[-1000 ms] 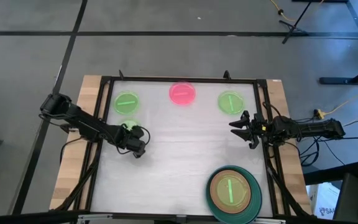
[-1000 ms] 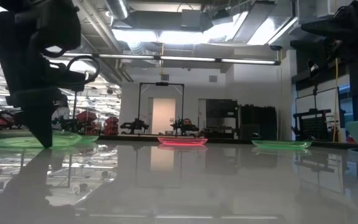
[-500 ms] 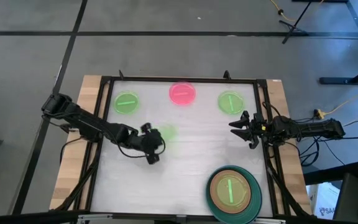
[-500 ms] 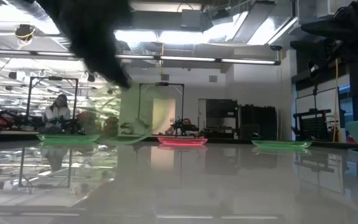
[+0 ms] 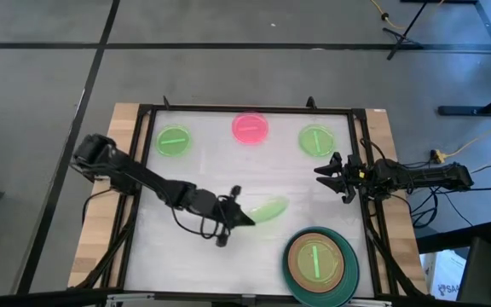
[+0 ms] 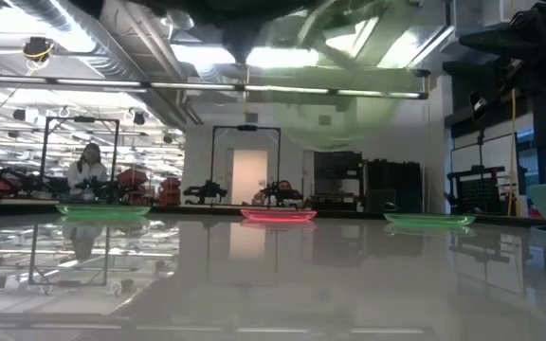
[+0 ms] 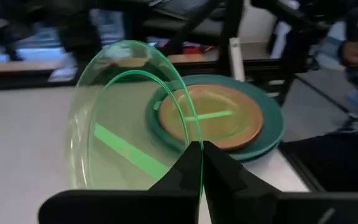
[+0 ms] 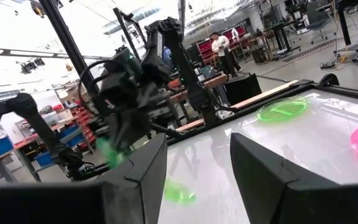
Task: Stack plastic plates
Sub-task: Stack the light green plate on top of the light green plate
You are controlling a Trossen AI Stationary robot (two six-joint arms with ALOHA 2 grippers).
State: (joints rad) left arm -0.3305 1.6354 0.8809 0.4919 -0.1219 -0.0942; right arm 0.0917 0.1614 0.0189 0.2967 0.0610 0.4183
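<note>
My left gripper hangs over the table's middle, shut on a small translucent green plate, which the low view shows high above the table. Just beyond it, by the near right corner, sits a stack: a dark teal plate, a brown-orange plate and a green plate on top. Flat along the far edge lie a green plate, a pink plate and another green plate. My right gripper waits open at the table's right edge. My left gripper pinches the green plate's rim between its two fingers. The fingers reach in from the table's left. The plate sticks out past the fingertips toward the stack, lifted clear and tipped up on edge.
A dark frame runs around the white table top. Open surface lies between the far row of plates and the stack. In the room behind the table a person stands.
My left gripper has carried the green plate from the table's left part toward the right and the near edge, closing on the stack. It has also risen, so the plate has gone from low over the table to high above it, tipped on edge.
</note>
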